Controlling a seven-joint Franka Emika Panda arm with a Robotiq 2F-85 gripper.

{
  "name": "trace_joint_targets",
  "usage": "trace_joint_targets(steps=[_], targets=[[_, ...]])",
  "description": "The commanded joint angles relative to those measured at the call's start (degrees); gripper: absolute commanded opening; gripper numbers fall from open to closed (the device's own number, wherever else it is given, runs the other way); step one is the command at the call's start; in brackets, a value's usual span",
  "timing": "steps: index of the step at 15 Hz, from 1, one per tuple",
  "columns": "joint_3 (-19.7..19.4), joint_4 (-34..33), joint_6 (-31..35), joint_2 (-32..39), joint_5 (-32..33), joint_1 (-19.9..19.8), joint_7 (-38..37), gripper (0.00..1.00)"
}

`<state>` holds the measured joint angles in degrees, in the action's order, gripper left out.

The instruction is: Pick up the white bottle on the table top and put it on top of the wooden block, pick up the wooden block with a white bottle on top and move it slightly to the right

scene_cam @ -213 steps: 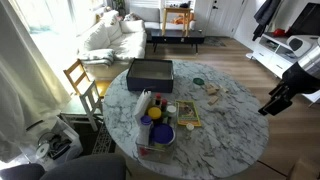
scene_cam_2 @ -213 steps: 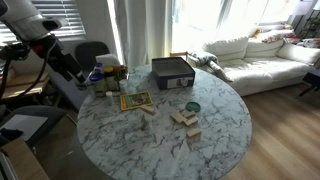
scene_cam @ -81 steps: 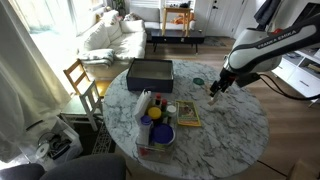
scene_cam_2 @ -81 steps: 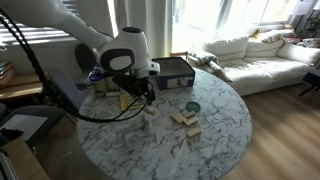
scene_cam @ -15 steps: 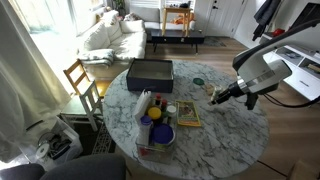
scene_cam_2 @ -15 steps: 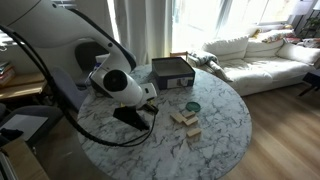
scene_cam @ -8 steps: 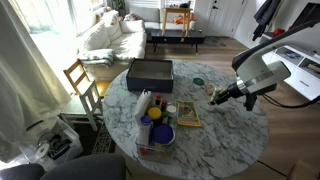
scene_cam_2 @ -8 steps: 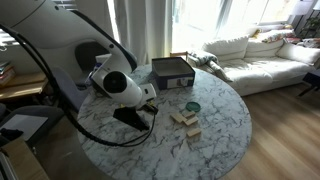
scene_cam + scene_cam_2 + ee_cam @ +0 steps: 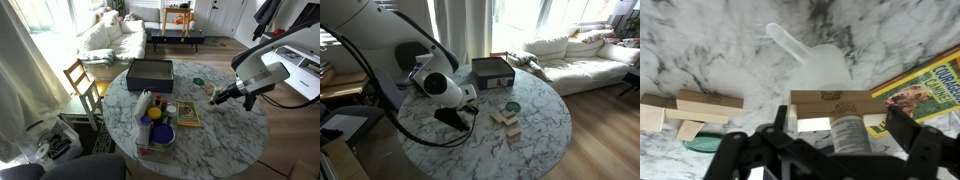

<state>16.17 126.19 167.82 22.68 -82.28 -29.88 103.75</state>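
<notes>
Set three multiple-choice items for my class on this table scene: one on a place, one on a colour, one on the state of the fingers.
1. What sits at the side of the table nearest the sofa? A book B dark box C bin
2. The small disc is: A red B blue C green
3. The fingers are: A open B shut on the book C shut on the dark box

Answers: B, it lies at the edge toward the sofa in both exterior views; C, its green shows plainly; A, in the wrist view they stand wide apart, the wooden block showing between them.
</notes>
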Motion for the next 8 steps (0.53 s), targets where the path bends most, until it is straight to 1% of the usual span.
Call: trace_joint_targets(steps=[1,8], targets=[[0.4,-1.25,2.0,1.46,-2.93,0.02,2.85,1.0],[0.43,-1.5,2.64,1.66,-4.74,0.26,4.88,1.0]])
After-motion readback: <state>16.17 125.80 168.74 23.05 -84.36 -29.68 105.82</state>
